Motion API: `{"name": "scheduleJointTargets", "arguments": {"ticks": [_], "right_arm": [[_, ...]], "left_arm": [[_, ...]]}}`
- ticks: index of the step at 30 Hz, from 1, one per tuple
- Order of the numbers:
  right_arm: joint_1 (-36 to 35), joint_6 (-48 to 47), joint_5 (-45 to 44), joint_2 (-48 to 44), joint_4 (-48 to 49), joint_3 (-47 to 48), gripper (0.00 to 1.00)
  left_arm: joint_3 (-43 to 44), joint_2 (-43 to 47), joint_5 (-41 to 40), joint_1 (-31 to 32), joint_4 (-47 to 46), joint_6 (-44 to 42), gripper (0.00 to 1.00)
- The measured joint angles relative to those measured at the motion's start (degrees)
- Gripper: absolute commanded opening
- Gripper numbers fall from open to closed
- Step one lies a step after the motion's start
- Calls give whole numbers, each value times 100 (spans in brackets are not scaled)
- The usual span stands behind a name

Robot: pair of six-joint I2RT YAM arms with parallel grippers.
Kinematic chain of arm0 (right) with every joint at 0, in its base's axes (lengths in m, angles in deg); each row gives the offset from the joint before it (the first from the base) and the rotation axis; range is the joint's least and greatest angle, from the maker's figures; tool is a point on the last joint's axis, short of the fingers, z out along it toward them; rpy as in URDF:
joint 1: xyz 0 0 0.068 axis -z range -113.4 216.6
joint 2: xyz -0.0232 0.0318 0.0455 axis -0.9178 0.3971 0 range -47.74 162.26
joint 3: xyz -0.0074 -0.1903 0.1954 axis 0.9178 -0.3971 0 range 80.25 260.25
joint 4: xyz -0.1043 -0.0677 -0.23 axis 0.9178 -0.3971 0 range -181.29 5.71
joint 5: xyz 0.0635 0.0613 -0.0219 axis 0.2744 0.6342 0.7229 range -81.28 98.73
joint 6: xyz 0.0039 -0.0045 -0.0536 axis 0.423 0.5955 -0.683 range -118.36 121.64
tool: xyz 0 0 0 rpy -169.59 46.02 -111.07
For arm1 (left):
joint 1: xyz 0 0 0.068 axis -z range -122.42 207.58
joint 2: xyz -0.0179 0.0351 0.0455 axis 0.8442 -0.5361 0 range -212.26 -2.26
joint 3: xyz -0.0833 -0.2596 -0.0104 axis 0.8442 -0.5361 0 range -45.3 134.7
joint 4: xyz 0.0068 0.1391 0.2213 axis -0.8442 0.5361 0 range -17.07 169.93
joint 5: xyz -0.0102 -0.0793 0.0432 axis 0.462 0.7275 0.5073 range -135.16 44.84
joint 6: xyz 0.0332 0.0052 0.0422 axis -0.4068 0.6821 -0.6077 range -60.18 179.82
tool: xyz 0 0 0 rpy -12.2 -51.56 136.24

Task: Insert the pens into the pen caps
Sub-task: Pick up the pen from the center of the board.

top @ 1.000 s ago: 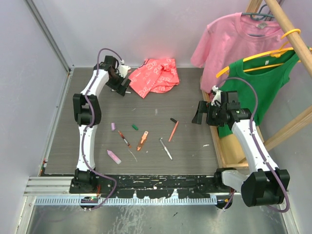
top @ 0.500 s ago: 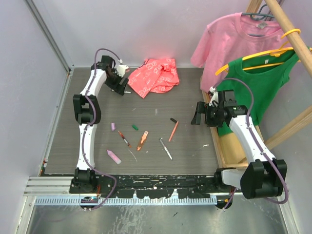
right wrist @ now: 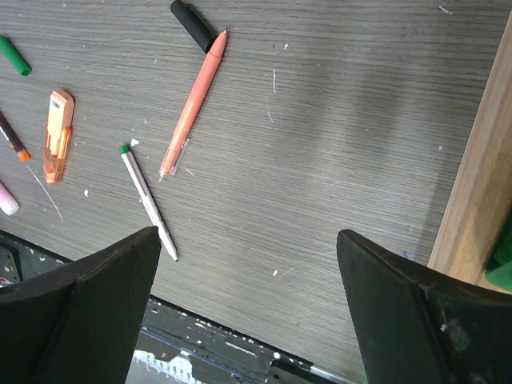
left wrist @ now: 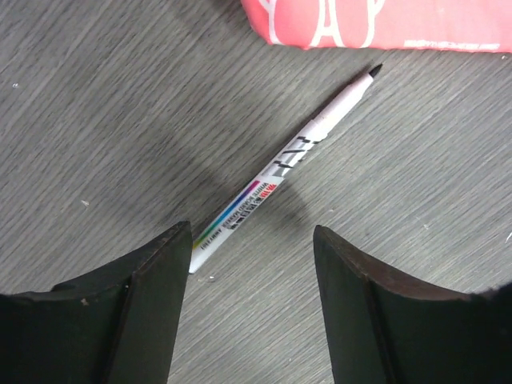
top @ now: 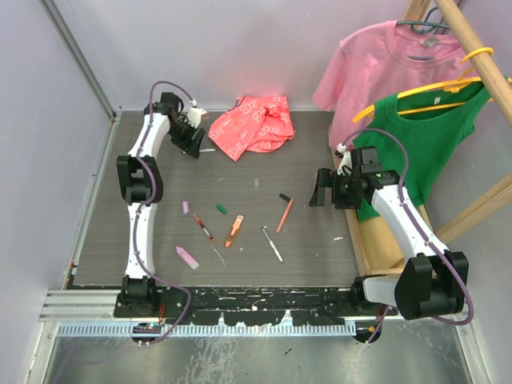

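Note:
Under my left gripper (left wrist: 252,234) a white marker (left wrist: 280,168) with a black tip lies slantwise on the grey table. Its rear end is beside the left finger (left wrist: 152,304). The jaws are open with only table between them. From above, this gripper (top: 190,141) is at the far left by the cloth. My right gripper (top: 318,189) hovers open and empty at the right. Below it lie a salmon-orange pen (right wrist: 192,100), a black cap (right wrist: 192,24), a white marker with a green end (right wrist: 148,200), a short orange pen (right wrist: 58,132) and a green cap (right wrist: 14,56). A lilac cap (top: 186,207), a dark red pen (top: 203,227) and a pink highlighter (top: 187,258) lie further left.
A red patterned cloth (top: 254,124) lies at the back, just beyond the white marker. A wooden rack (top: 362,240) runs along the table's right side, with pink (top: 376,64) and green (top: 432,136) shirts on hangers. Grey walls close the left and back.
The left gripper has shifted slightly left and to the front, and its jaws have narrowed. The right gripper has crept a little to the left. Pens and caps have not moved.

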Motion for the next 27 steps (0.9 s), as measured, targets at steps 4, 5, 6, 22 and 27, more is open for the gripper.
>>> {"name": "scheduleJointTargets", "arguments": {"ticks": [4,5,6,22,27], "right_arm": [[-42,2,-28,0,2,33,96],[-50,2,-39,0,0,42,96],[-61,2,-50,0,2,52,96],[-83,2,-103,-4,0,98,96],[-83,2,-120,-72,-2,107,96]], "left_arm": [[-28,0,74,-9,24,-61,54],[-55,0,79,-9,24,-70,52],[-92,0,81,-9,22,-81,50],[-761,348,-13,63,-107,-151,21],[-1139,573,-437,232,-136,-131,8]]}}
